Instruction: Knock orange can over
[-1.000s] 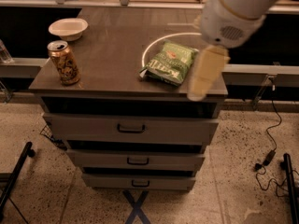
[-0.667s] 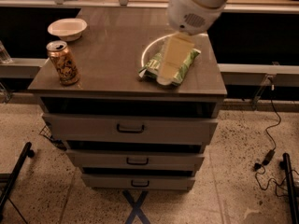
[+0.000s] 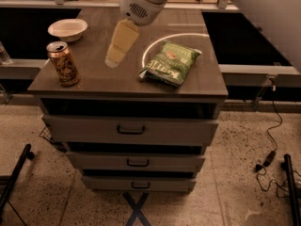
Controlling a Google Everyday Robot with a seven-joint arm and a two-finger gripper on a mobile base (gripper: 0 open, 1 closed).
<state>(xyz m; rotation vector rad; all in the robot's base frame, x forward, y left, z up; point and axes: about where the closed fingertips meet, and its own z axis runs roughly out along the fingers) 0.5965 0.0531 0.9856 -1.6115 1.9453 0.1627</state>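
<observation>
The orange can [image 3: 64, 63], orange-gold with dark mottled artwork and a silver top, stands upright near the front left corner of the brown cabinet top [image 3: 94, 79]. My gripper [image 3: 113, 60] hangs from the white arm over the middle of the top, to the right of the can and apart from it, left of the green chip bag [image 3: 170, 62].
A white bowl [image 3: 67, 29] sits at the back left of the top. The chip bag lies on a white ring mark. The cabinet has three drawers [image 3: 130, 130] below. Cables [image 3: 270, 149] lie on the floor at the right; a black stand leg [image 3: 14, 180] is at the lower left.
My arm and gripper have swung left across the cabinet top, from its right front edge past the chip bag toward the can. The can has not moved.
</observation>
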